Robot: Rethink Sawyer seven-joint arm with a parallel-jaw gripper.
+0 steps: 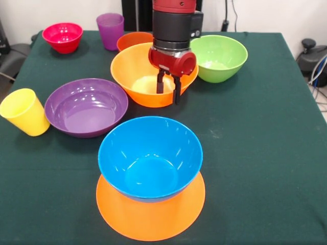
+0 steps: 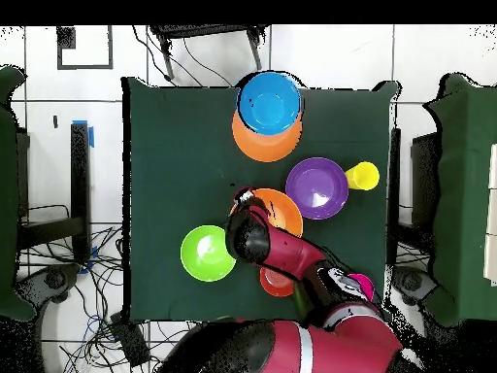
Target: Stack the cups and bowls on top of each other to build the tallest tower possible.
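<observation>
The tower is a blue bowl (image 1: 149,155) resting on a large orange bowl (image 1: 150,217), near the front edge in the front view. My gripper (image 1: 168,95) hangs open over the second large orange bowl (image 1: 134,71). One finger is inside it and the other is outside its near rim. A wide purple bowl (image 1: 86,106), a green bowl (image 1: 218,57), a pink-red bowl (image 1: 62,37) and a small orange-red bowl (image 1: 134,39) stand apart. The yellow cup (image 1: 23,111) is at the left and the purple cup (image 1: 110,30) at the back. Overhead, the gripper (image 2: 244,201) is at the orange bowl's (image 2: 283,210) edge.
A dark green cloth (image 1: 255,153) covers the table. Overhead, the blue bowl (image 2: 269,100) and the orange bowl under it (image 2: 260,146) sit near the table's far edge, and the green bowl (image 2: 207,253) lies beside the arm. Cables lie on the floor around the table.
</observation>
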